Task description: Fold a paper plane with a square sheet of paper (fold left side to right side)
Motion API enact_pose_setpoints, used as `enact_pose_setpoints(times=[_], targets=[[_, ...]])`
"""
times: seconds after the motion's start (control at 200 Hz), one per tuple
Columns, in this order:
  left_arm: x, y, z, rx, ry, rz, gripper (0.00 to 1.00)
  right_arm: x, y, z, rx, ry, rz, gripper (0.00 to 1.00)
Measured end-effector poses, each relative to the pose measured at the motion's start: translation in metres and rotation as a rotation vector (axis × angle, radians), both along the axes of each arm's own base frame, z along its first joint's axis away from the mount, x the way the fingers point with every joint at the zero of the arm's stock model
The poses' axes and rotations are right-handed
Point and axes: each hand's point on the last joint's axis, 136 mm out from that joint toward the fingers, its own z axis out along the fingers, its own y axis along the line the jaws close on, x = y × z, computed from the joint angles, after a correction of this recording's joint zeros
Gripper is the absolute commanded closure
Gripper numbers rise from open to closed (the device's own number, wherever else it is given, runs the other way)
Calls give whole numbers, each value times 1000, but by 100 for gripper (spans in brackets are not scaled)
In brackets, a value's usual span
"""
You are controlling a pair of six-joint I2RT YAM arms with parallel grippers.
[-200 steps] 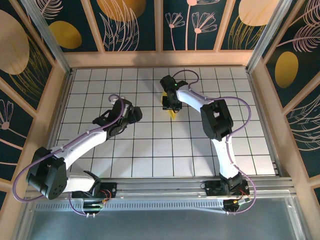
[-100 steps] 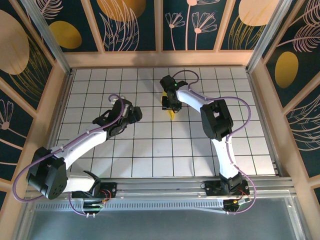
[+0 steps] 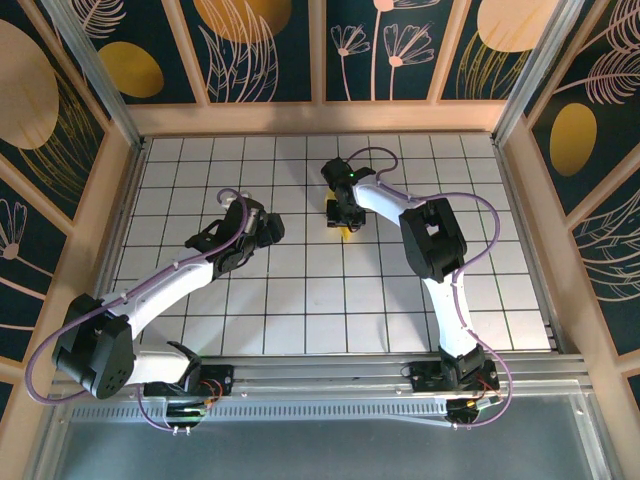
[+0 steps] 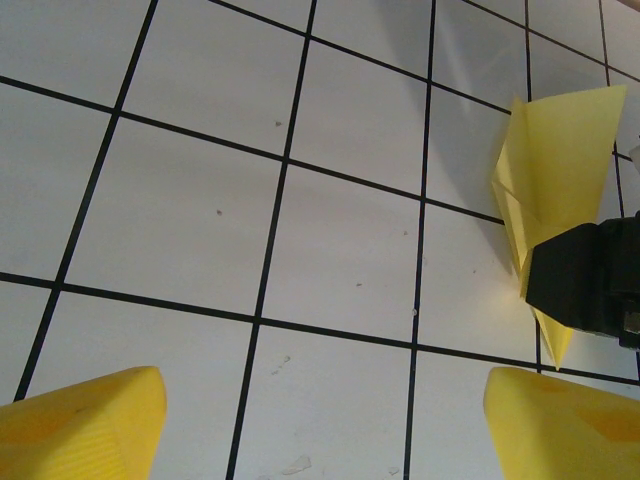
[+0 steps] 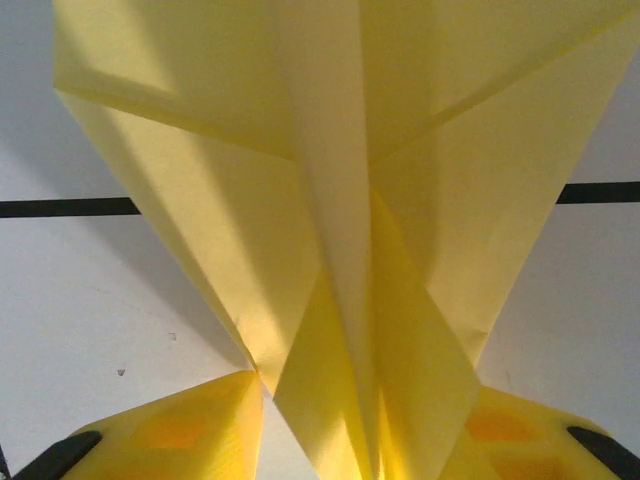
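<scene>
The thin yellow paper plane [image 3: 346, 233], a slim pointed dart with a centre crease, sits near the far middle of the white gridded table [image 3: 300, 300], its narrow end between the right gripper's part-open fingers; the right wrist view shows the yellow pads [image 5: 190, 430] drawn in close on either side of the folded keel, the wings spreading away from them; the left gripper [image 3: 265, 228] hovers well apart to the left, jaws wide and empty. The step looks like closing the left half onto the right; the right arm should grip the crease firmly and low so the edges meet; any twist would probably skew the fold.
</scene>
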Motion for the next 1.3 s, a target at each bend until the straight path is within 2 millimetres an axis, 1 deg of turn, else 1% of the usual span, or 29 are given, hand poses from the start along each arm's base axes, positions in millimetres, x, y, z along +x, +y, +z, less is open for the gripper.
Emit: enact_pose_setpoints(times=[0.39, 1.296], targets=[[0, 0, 0, 0, 0, 0, 17, -7, 7, 2, 34, 14, 16, 59], [2, 1, 4, 7, -7, 5, 17, -6, 4, 2, 19, 10, 23, 59]])
